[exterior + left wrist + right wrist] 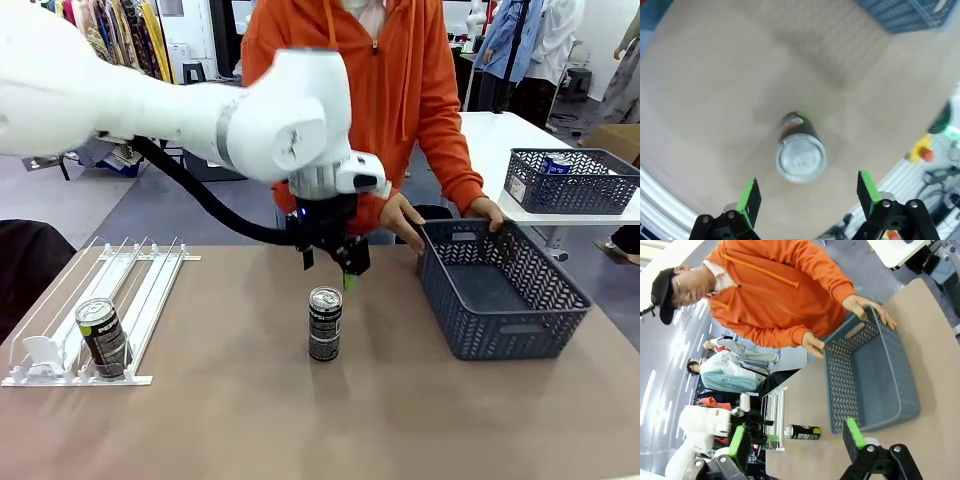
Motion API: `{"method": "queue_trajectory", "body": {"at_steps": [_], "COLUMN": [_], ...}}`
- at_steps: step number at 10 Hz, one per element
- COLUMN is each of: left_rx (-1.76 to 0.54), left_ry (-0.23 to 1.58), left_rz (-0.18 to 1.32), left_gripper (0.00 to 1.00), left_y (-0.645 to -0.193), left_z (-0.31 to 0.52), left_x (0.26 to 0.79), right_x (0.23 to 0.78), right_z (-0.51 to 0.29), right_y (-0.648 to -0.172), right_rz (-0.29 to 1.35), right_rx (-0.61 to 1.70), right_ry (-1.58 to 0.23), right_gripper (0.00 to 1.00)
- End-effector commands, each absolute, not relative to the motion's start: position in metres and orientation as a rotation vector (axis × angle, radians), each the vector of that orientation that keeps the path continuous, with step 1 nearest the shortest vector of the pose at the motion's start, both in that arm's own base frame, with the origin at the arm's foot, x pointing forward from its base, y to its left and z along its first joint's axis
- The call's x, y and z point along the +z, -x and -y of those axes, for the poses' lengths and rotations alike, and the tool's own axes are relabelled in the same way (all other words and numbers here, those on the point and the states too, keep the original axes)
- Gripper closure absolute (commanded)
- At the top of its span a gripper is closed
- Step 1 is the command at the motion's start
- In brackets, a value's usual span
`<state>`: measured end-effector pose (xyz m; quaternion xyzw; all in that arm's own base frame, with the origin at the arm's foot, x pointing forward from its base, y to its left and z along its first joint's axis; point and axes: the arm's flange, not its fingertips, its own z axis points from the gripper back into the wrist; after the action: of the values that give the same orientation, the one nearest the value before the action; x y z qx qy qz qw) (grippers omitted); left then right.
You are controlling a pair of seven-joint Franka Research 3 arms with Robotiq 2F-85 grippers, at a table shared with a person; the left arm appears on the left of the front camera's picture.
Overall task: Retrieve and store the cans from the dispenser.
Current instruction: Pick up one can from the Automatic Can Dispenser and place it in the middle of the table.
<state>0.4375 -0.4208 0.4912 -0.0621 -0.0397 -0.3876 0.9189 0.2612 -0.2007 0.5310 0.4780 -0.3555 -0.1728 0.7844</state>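
The left pincer (332,270) hangs released just above the dark can (325,323) that stands upright near the middle of the brown worktop (240,420), apart from it. From the front its black body hides most of the fingers and just one green pad peeks out. In the left wrist view the left pincer (807,192) has its jaws spread wide with nothing between them. The can (800,155) is seen from above, its silver top facing the camera, and the picture is blurred, so its label cannot be read.

A second can (103,338), also dark, stands at the near end of the dispenser (140,290) on the worktop's left side; its print is too small to make out. The white arm covers part of the scene behind it.

The right pincer (796,436) is released too, its green fingers wide apart and empty, their bases cut off by the bottom edge. That view is rolled, so the can (802,432) looks as if it lay sideways, and the dispenser (774,415) is half hidden behind the left arm.

A grey-blue mesh basket (505,290) sits on the worktop's right side, well apart from the can. A person's hands (400,215) grip its far rim.
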Motion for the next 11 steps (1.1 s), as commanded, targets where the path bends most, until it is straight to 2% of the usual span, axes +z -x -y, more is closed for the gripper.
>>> {"method": "queue_trajectory", "body": {"at_steps": [1,4,6,7,8,10,11], "left_rx": [-0.743,-0.571,-0.351,-0.289,-0.127,0.097,0.166], "left_ry": [0.292,0.596,0.739,0.823,0.936,1.177,1.214], "left_rz": [0.094,0.198,0.315,0.329,0.390,0.433,0.416], "left_gripper": [0.00,0.00,0.00,0.00,0.00,0.00,0.00], "left_y": [-0.423,-0.425,-0.418,-0.415,-0.406,-0.383,-0.380], "left_z": [0.343,0.197,0.072,0.031,-0.030,-0.113,-0.136], "left_x": [0.551,0.611,0.618,0.611,0.589,0.528,0.498], "right_x": [0.531,0.531,0.531,0.531,0.531,0.531,0.531], "right_z": [0.201,0.201,0.201,0.201,0.201,0.201,0.201], "right_y": [-0.265,-0.265,-0.265,-0.265,-0.265,-0.265,-0.265], "right_rz": [0.807,0.807,0.807,0.807,0.807,0.807,0.807], "right_rx": [-0.356,-0.356,-0.356,-0.356,-0.356,-0.356,-0.356], "right_ry": [-1.048,-1.048,-1.048,-1.048,-1.048,-1.048,-1.048], "right_gripper": [0.00,0.00,0.00,0.00,0.00,0.00,0.00]}}
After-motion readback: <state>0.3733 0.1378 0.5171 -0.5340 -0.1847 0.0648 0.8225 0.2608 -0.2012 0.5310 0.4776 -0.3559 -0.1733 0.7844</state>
